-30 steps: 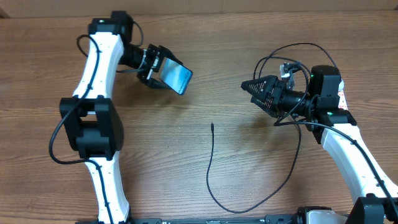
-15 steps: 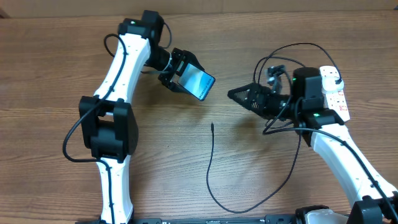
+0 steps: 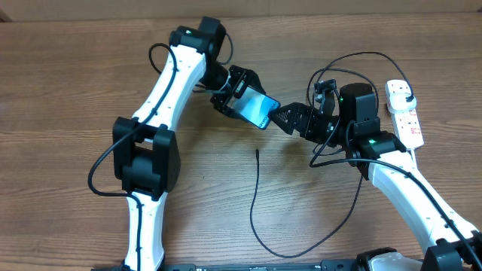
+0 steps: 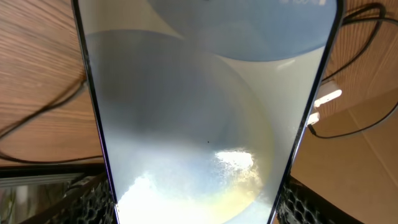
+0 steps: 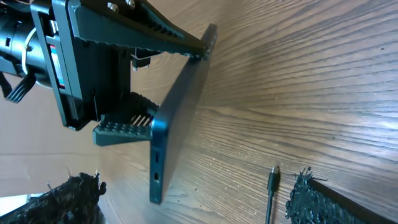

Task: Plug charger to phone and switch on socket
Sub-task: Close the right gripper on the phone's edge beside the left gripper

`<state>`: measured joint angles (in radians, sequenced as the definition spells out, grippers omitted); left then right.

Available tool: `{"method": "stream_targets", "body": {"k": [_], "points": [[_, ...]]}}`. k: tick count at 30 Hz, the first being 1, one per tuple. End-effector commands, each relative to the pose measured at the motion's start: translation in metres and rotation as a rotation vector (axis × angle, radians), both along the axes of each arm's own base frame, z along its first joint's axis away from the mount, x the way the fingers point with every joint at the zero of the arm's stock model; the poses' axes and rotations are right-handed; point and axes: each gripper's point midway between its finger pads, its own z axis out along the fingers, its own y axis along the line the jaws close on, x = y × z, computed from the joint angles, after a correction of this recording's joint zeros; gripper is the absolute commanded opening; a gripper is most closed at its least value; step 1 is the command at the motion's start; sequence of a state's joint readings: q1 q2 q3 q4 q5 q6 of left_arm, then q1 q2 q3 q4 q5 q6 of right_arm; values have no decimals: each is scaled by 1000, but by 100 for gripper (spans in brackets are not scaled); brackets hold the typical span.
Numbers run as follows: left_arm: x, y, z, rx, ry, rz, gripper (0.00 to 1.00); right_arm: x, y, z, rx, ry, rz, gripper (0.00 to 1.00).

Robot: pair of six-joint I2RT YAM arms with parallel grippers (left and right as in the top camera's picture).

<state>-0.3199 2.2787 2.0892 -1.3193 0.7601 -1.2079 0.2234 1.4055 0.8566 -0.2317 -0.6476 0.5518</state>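
My left gripper (image 3: 242,99) is shut on the phone (image 3: 256,111) and holds it tilted above the table's middle, cyan screen up. In the left wrist view the phone's screen (image 4: 205,112) fills the picture between the fingers (image 4: 84,202). In the right wrist view the phone (image 5: 177,118) is edge-on, its port end pointing towards me. My right gripper (image 3: 279,118) is open just right of the phone's end, with nothing in it. The charger (image 3: 254,196) lies looped on the table. Its connector tip (image 5: 272,180) rests near the table's middle. The socket (image 3: 404,113) lies at the far right.
The charger's black cable runs under the right arm to a plug in the socket's far end (image 3: 402,89). The left arm (image 3: 162,90) reaches across the table's upper left. Bare wood lies on the left and near sides.
The left arm has carried the phone to the right, towards the middle. The right gripper has moved left to meet it, uncovering the socket. The charger has not moved.
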Motion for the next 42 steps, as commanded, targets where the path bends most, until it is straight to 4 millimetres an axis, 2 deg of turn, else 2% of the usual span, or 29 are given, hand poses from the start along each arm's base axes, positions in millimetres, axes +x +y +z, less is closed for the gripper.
{"method": "stream_targets", "body": {"k": [1, 15, 28, 31, 35, 42], "points": [[3, -9, 5, 15, 19, 47, 4, 9, 0, 10, 4, -17, -33, 100], [-7, -46, 5, 34, 41, 72, 4, 14, -10, 2, -27, 25, -117, 100], [-22, -68, 5, 33, 55, 43, 5, 15, -19, -7, -75, 45, -165, 100], [-25, -73, 6, 33, 58, 41, 4, 16, -20, -8, -80, 45, -171, 95], [-25, -79, 6, 26, 46, 39, 4, 16, -21, -8, -75, 59, -184, 82], [-25, -80, 6, 25, 47, 38, 4, 16, -22, -9, -76, 67, -193, 66]]}}
